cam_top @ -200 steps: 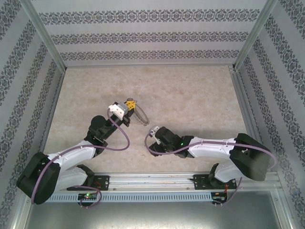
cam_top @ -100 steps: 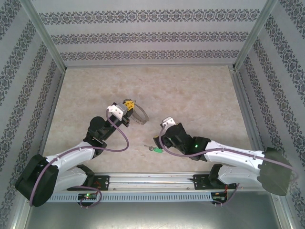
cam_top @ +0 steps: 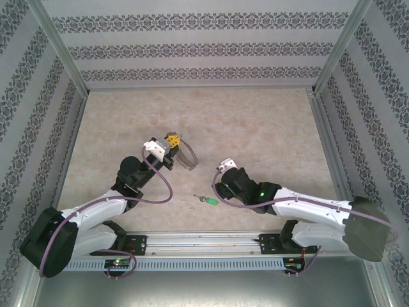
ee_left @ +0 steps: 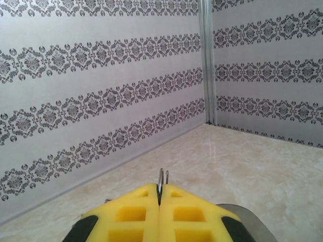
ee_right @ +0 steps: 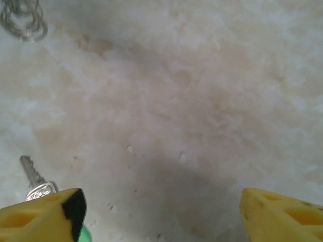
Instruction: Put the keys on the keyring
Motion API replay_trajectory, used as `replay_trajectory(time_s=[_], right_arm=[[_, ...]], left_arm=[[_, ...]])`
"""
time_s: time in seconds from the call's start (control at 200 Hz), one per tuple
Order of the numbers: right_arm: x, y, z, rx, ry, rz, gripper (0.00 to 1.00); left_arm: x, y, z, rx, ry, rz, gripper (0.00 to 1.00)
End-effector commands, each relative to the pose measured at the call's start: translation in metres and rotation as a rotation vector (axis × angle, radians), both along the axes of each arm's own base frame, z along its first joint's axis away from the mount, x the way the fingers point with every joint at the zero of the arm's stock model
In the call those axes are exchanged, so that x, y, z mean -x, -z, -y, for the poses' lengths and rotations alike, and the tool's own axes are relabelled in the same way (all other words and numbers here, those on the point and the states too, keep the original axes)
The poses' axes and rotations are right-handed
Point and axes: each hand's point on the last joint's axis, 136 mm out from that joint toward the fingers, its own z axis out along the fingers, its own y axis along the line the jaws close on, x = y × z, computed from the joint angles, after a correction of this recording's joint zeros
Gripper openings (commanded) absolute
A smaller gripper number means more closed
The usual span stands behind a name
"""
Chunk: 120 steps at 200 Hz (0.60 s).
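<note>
**Q:** What is happening on the pale beige marbled tabletop [cam_top: 268,121]?

**A:** Two robot arms are reaching over it. The left gripper [cam_top: 170,141] is pinching the large dark grey coiled metal keyring [cam_top: 186,157]. Its yellow pads are pressing together on one thin wire, so the loop is extending toward four o'clock, apparently offered as a target.

**Q:** And the right gripper [ee_right: 159,201]?

**A:** It is hovering low with its jaws spread wide, gripping nothing. The tiny silver metal key with a bright green plastic head [cam_top: 208,200] is lying flat on the tabletop at about seven o'clock from it. The key is well apart from the keyring, which is sitting at eleven o'clock from the key.

**Q:** Why so wide?

**A:** Probably it is lining up to straddle the key. In the wrist view the key is sitting at the edge of one pad, at eight o'clock, not centred between the pads.
</note>
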Motion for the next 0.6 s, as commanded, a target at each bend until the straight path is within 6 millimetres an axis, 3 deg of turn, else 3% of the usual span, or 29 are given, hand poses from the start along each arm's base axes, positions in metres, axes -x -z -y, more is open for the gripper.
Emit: replay_trajectory(time_s=[0.0,0.31,0.435,0.595], right_arm=[[0.01,0.009,-0.013,0.015,-0.082,-0.088,0.73],[0.027,0.033,-0.049,-0.018,-0.239,-0.225,0.46],[0.033,0.037,-0.059,-0.038,-0.283,-0.264,0.39],[0.036,0.043,-0.066,-0.041,-0.308,-0.297,0.38]], left_arm=[[0.005,-0.021,0.001,0.034,0.008,0.052,0.0],[0.004,-0.022,0.001,0.034,0.006,0.05,0.0],[0.004,-0.023,0.002,0.033,0.006,0.052,0.0],[0.004,-0.024,0.002,0.034,0.007,0.055,0.0]])
